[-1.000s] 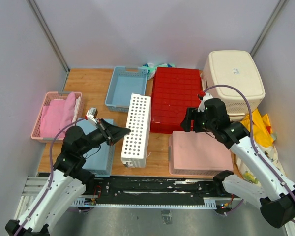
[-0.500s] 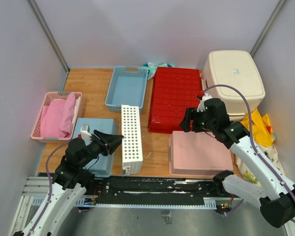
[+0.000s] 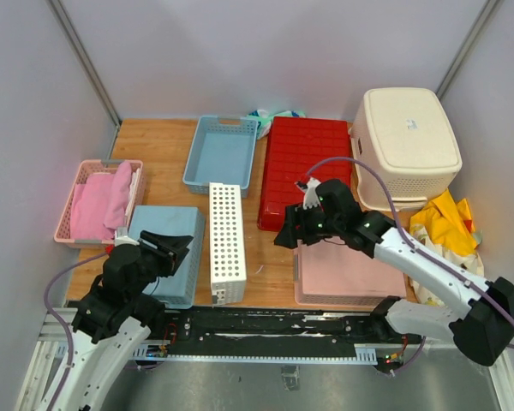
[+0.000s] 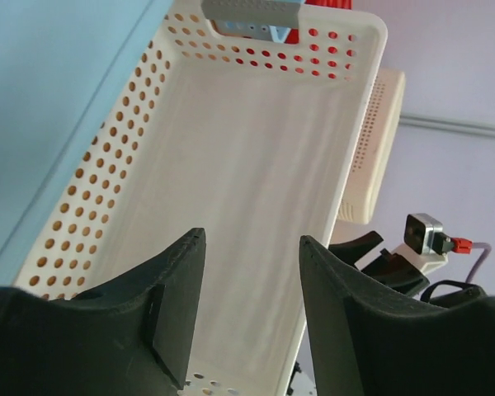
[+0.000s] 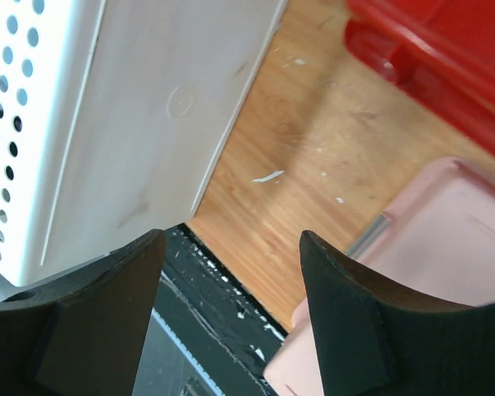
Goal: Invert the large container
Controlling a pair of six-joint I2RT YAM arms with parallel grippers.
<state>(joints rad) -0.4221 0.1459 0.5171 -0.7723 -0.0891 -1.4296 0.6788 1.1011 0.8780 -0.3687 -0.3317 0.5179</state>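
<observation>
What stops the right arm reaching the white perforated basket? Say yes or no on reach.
Probably yes. The right claw hangs open just right of the white perforated basket, which stands on its long side; only bare table lies between them.

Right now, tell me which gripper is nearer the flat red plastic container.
Right. The right gripper is just off the flat red plastic container's near left corner; the left gripper is farther left, beyond the white perforated plastic basket, over a pale blue bin.
</observation>
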